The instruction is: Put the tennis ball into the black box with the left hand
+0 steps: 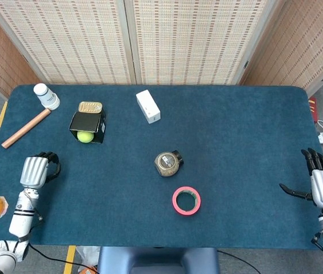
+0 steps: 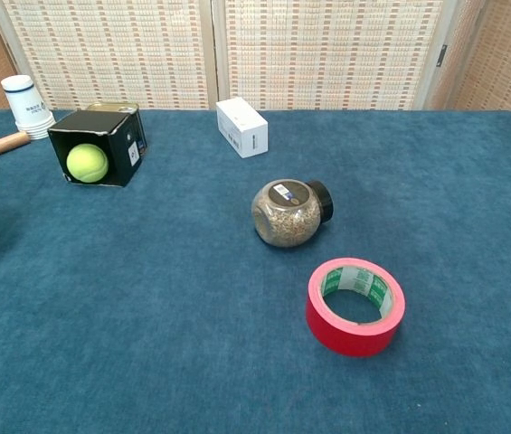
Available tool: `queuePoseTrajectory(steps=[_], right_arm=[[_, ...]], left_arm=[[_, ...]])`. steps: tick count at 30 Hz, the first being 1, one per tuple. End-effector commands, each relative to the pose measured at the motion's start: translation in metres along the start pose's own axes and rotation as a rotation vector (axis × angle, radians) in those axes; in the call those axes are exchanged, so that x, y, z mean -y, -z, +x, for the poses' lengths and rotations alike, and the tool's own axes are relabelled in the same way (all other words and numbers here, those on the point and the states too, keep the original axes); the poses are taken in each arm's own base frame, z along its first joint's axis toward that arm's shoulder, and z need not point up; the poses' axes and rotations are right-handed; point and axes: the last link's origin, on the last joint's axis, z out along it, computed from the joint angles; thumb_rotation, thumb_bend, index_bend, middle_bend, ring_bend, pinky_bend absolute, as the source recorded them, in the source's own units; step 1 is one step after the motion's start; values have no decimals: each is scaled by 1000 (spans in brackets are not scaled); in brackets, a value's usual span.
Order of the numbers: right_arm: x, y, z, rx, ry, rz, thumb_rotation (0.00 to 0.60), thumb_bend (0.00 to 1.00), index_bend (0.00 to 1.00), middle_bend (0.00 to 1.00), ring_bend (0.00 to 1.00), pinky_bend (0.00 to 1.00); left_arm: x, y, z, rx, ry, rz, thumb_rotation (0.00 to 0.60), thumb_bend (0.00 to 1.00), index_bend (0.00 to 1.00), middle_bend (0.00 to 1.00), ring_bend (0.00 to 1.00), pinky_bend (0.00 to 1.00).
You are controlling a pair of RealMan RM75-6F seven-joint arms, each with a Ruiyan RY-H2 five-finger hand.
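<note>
Head view: fuzzy tennis ball (image 1: 84,136) inside square black box (image 1: 87,121); left hand (image 1: 35,170) fingers curled empty.

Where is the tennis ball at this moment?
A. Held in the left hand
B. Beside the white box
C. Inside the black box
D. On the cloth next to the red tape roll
C: the tennis ball sits inside the open mouth of the black box, and the left hand is apart from it, holding nothing.

yellow-green tennis ball (image 2: 87,163) sitting inside black box (image 2: 118,137), box on its side on blue table, open face toward camera, far-left area, ball fully visible in opening
</note>
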Motion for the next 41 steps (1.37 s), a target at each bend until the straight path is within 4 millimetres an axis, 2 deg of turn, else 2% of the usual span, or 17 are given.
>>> queuePoseTrajectory(steps=[1,4,8,15,21,31,32,33,36,37,39,41], right_arm=[[-2,1,1,-1,-8,-1,507,0,53,0,0,0],[-2,2,2,0,-12,2,508,0,53,0,0,0],[1,4,-1,15,-3,27,505,0,53,0,0,0],[2,11,-1,16,-1,46,506,0,51,0,0,0],[4,18,0,11,-8,68,506,0,50,0,0,0],[1,18,0,17,-7,68,506,0,49,0,0,0],[1,17,0,18,-8,66,506,0,49,0,0,0],[1,17,-1,21,-8,66,506,0,49,0,0,0],[1,16,-2,27,-4,64,506,0,50,0,0,0],[1,16,-2,29,-3,63,506,0,50,0,0,0],[1,15,-3,33,0,62,506,0,50,0,0,0],[1,15,-3,33,1,61,507,0,50,0,0,0]], left_arm=[[22,43,18,-23,-37,-5,600,628,1000,1000,1000,1000],[36,86,39,-42,-47,7,600,634,1000,1000,1000,1000],[54,129,64,-47,-52,115,600,645,1000,1000,1000,1000],[72,171,87,-44,-43,249,600,645,1000,1000,1000,1000],[72,190,92,-38,-39,271,600,633,979,990,964,1000],[65,185,91,-63,-26,258,600,626,944,965,940,997],[64,184,91,-66,-21,252,600,618,911,930,899,968],[63,184,91,-69,-12,240,600,607,859,862,821,896],[63,184,90,-74,2,223,600,560,664,545,461,559],[63,184,90,-81,8,219,600,551,613,465,377,494],[63,184,90,-85,17,210,600,549,570,413,330,461],[64,184,89,-80,13,207,600,548,570,417,329,461]])
